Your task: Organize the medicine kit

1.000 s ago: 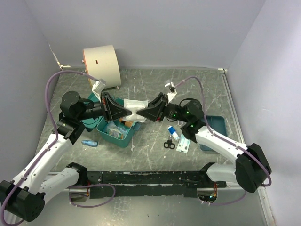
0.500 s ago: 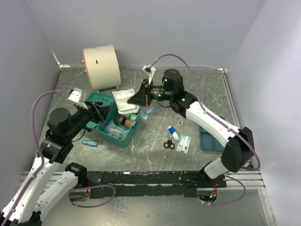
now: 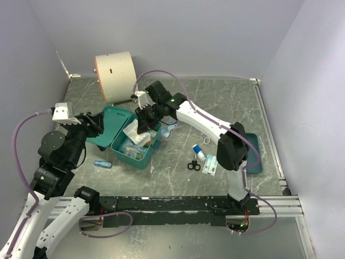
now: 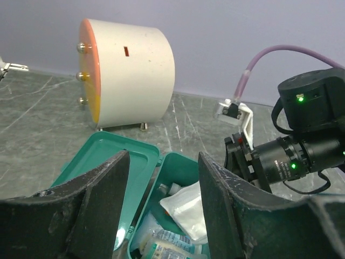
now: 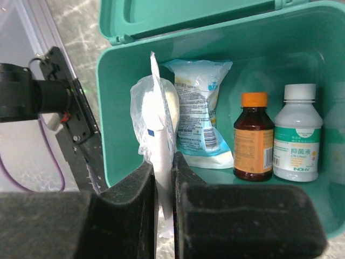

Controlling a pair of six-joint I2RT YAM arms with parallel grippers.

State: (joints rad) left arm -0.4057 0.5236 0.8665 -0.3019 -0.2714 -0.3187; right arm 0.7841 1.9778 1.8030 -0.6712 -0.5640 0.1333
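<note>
From above, one open kit point(image 3: 116, 116) sits left of centre before one drum point(image 3: 115, 75); the left wrist shows the left gripper point(image 4: 161, 162) spread wide and empty; the right wrist shows two bottles point(image 5: 253, 137), one packet point(image 5: 197, 113), and the right gripper point(image 5: 163, 167) clamped on one pouch point(image 5: 156, 124) inside the kit.

White bottle point(image 5: 298, 135) label: Chinese characters; rest illegible

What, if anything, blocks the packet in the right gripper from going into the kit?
Nothing visible does. The kit stands open, and the packet, pinched in the right gripper, hangs at the kit's left end, beside a printed pouch.
</note>
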